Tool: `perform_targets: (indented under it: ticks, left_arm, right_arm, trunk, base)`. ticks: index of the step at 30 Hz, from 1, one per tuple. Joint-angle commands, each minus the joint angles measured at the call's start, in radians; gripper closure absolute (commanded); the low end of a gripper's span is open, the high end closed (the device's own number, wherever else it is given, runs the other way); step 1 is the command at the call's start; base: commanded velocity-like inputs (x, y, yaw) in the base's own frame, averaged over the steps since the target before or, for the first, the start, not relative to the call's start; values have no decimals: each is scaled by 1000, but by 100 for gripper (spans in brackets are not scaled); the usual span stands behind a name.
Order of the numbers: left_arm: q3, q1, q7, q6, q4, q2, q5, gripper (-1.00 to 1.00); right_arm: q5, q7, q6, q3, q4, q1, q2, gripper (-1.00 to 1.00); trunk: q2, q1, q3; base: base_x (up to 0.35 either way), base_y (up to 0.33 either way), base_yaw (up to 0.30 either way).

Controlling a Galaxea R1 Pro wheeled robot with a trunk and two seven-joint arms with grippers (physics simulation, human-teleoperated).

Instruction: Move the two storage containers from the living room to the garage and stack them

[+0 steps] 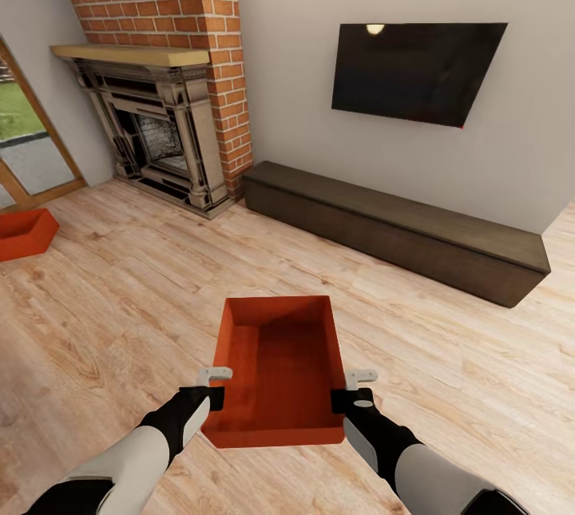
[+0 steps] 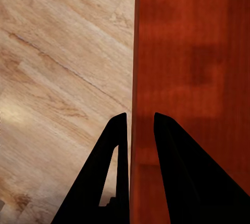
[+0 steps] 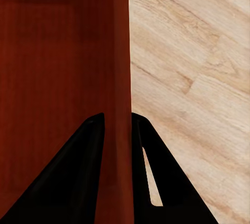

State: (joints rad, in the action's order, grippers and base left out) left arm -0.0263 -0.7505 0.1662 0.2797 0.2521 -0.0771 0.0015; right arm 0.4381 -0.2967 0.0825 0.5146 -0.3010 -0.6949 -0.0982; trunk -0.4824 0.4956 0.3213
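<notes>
Your left pincer point(image 1: 214, 387) clamps one long wall of a storage container point(image 1: 279, 367), and your right pincer point(image 1: 351, 389) clamps the opposite wall, holding it above the living room's wood floor point(image 1: 144, 291). The second storage container point(image 1: 25, 232) sits on that floor near the glass door point(image 1: 24, 132).

The right tool point(image 3: 117, 122) has two black fingers point(image 3: 78, 182). They pinch the thin side wall of an orange-red storage container point(image 3: 52, 62). One finger is inside the bin and the other is outside it. The bin's inside looks dark red and smooth. Beside the bin lies the light wood plank floor point(image 3: 192, 67).
</notes>
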Motion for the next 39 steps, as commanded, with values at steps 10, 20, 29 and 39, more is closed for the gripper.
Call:
perform_targets:
  ticks: [10, 20, 29, 39]
  left_arm:
    - [-6, 0, 6, 7, -1, 15, -3, 100]
    - [-6, 0, 6, 7, -1, 15, -3, 100]
    - [-6, 0, 6, 7, -1, 15, -3, 100]
    - [-6, 0, 6, 7, -1, 16, -3, 100]
  right_arm:
    - [-2, 10, -9, -3, -29, -2, -1, 100]
    - [-2, 10, -7, -3, -28, -2, 1, 100]
    - [-2, 11, -7, -2, -23, -2, 2, 100]
    - [-4, 12, -9, -4, -25, -2, 2, 100]
  trunk:
    - [-2, 0, 2]
    - [-2, 0, 2]
    - [-2, 0, 2]
    - [-2, 0, 2]
  base:
    - [0, 0, 0]
    - [0, 0, 0]
    - [0, 0, 0]
    - [0, 0, 0]
